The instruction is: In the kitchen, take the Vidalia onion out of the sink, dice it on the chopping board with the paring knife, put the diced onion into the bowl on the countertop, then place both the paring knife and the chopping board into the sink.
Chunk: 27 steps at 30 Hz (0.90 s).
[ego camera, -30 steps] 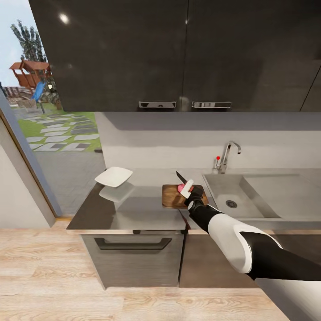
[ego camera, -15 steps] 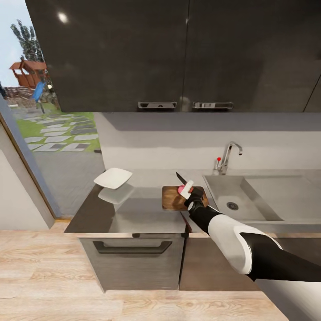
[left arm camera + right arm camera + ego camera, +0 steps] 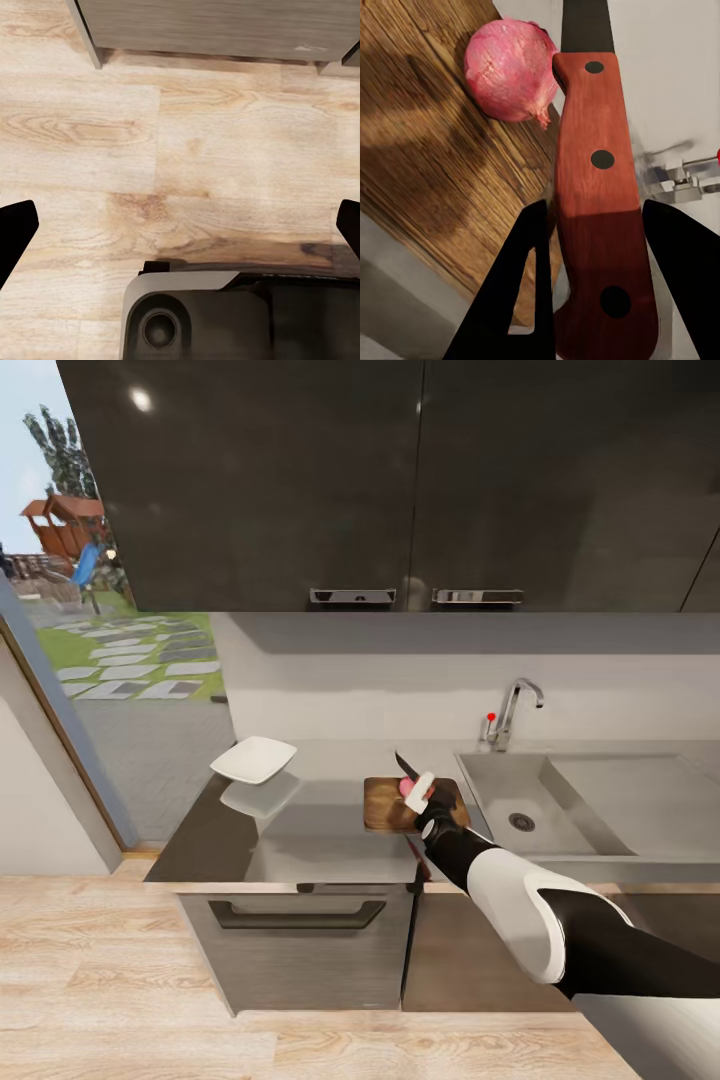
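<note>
The right gripper [image 3: 596,225] clamps one paring knife [image 3: 600,195] above one chopping board [image 3: 427,150], one onion [image 3: 510,71] touching the handle's side; the left gripper's [image 3: 180,225] fingers are spread apart.

On the desk [image 3: 300,840], the chopping board [image 3: 385,807] lies just left of the sink [image 3: 500,790]. The onion [image 3: 510,71] sits on the board, and the paring knife [image 3: 598,187] is over it, close beside the onion. The bowl [image 3: 254,757] stands well apart to the left, near the desk's far left corner. The faucet [image 3: 510,712] stands behind the sink. Upper cabinets [image 3: 400,480] hang above.
</note>
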Available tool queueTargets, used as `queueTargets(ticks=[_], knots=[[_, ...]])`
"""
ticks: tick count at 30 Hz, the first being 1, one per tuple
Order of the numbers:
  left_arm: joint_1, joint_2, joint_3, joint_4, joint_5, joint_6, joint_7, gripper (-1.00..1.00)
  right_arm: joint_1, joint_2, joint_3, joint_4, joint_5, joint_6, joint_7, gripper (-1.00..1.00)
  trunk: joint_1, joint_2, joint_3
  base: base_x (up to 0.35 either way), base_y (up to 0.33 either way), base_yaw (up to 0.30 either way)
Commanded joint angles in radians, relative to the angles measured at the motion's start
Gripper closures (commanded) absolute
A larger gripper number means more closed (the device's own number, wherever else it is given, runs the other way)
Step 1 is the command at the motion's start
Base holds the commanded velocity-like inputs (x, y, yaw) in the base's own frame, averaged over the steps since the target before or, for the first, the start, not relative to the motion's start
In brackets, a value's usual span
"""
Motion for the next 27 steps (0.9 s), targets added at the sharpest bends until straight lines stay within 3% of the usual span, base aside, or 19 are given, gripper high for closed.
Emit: queueTargets(ticks=[1, 27], knots=[[0.000, 0.001, -0.008, -0.001, 0.010, -0.002, 0.003, -1.00, 0.000, 0.001, -0.007, 0.000, 0.011, 0.005, -0.003, 1.00, 0.001, -0.002, -0.002, 0.000, 0.000, 0.000], [0.000, 0.001, -0.008, -0.001, 0.011, -0.002, 0.003, -1.00, 0.007, 0.001, -0.007, 0.001, 0.012, 0.007, -0.001, 1.00, 0.001, -0.002, -0.002, 0.038, -0.055, 0.000]])
